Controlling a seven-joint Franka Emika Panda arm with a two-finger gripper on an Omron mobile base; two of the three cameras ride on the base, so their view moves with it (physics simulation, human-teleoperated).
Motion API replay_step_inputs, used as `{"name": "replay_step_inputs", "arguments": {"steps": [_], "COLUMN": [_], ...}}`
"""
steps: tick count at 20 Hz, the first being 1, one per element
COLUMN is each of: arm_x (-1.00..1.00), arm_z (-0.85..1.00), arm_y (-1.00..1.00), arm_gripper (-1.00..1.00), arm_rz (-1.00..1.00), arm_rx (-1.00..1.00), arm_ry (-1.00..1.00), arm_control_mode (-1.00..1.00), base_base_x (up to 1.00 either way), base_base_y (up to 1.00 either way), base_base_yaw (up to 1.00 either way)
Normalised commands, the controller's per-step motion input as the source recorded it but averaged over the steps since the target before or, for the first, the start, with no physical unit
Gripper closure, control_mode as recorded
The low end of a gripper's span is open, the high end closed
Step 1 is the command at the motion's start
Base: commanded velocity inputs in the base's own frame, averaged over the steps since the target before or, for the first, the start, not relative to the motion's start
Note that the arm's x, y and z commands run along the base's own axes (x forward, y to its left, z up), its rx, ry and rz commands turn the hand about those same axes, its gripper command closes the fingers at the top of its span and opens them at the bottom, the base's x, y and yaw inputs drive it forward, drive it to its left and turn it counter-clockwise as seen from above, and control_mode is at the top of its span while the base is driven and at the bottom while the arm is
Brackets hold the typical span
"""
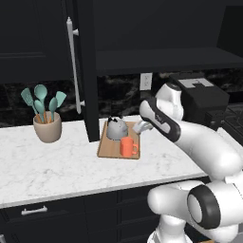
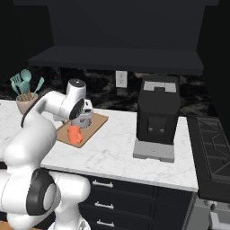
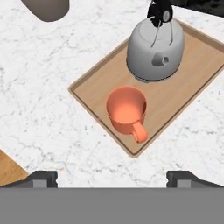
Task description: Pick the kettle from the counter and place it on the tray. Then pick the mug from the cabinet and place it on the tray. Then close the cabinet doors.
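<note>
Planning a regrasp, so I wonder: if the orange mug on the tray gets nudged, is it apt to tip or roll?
Probably not. The mug stands upright, squat and wide-mouthed, so tipping seems unlikely. It looks rigid and smooth, so it may slide across the tray instead. If knocked over, its side handle would likely stop it rolling.

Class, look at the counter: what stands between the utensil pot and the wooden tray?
The open cabinet door hangs between the utensil pot and the tray, over bare counter, in the left base view.
</note>
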Motion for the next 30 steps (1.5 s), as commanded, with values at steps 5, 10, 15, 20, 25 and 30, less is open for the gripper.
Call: {"name": "replay_step_inputs", "arguments": {"steps": [5,10,15,20,25,30], "arm_x": [-0.54,-0.89,-0.85,-0.48,-0.07,-0.02], "arm_z": [0.11,0.48,0.25,0.02,0.00,0.00], "arm_y": [-0.18,-0.62,-0.84,-0.85,-0.74,-0.60], "arm_gripper": [-1.00,-1.00,-1.00,-1.00,-1.00,-1.00], "arm_rz": [-0.04,-0.23,-0.33,-0.23,-0.02,0.00], "arm_rx": [0.01,0.16,0.30,0.41,0.40,0.28], "arm_ry": [0.00,0.00,-0.02,-0.04,0.01,0.01], "arm_control_mode": [-1.00,-1.00,-1.00,-1.00,-1.00,-1.00], "base_base_x": [0.00,0.00,0.00,0.00,0.00,0.00], "base_base_y": [0.00,0.00,0.00,0.00,0.00,0.00], "base_base_yaw": [0.00,0.00,0.00,0.00,0.00,0.00]}}
